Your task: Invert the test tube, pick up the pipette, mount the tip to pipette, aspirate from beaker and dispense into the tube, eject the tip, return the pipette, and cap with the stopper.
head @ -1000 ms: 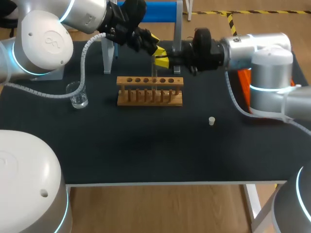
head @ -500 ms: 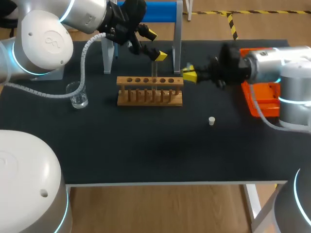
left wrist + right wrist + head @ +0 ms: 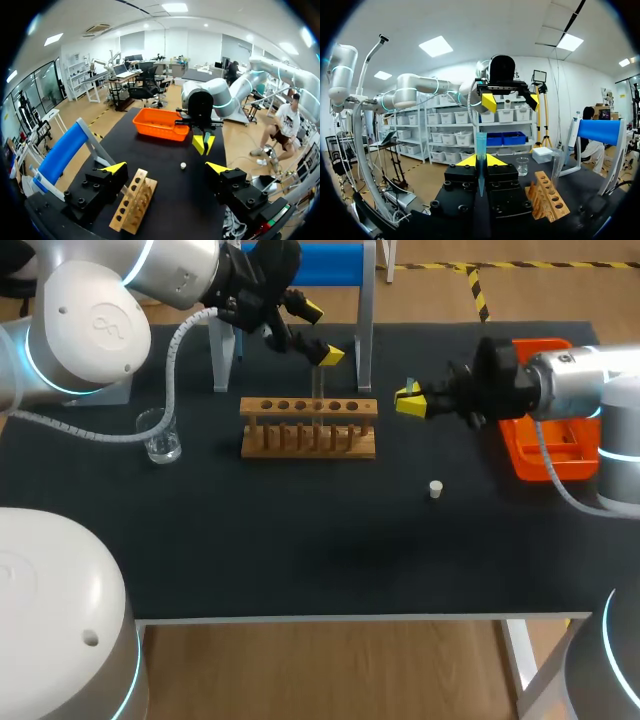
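Note:
A clear test tube (image 3: 318, 388) stands upright in the wooden rack (image 3: 308, 427). My left gripper (image 3: 322, 333) hangs open just above and behind the tube, touching nothing; in the left wrist view its fingers (image 3: 166, 168) stand wide apart over the rack (image 3: 134, 200). My right gripper (image 3: 410, 400) hovers to the right of the rack, shut on the pale blue pipette tip (image 3: 480, 145), which sticks out between its fingers (image 3: 480, 161). A glass beaker (image 3: 160, 435) sits left of the rack. The small white stopper (image 3: 435, 489) lies on the table in front of the right gripper.
An orange tray (image 3: 550, 440) lies under my right arm at the table's right side. The blue pipette stand (image 3: 300, 262) on white legs rises behind the rack. The black table (image 3: 320, 550) is bare toward its front edge.
My left gripper opened and let go of the pipette tip. My right gripper drew back from the rack to the right with the pipette tip, uncovering the orange tray.

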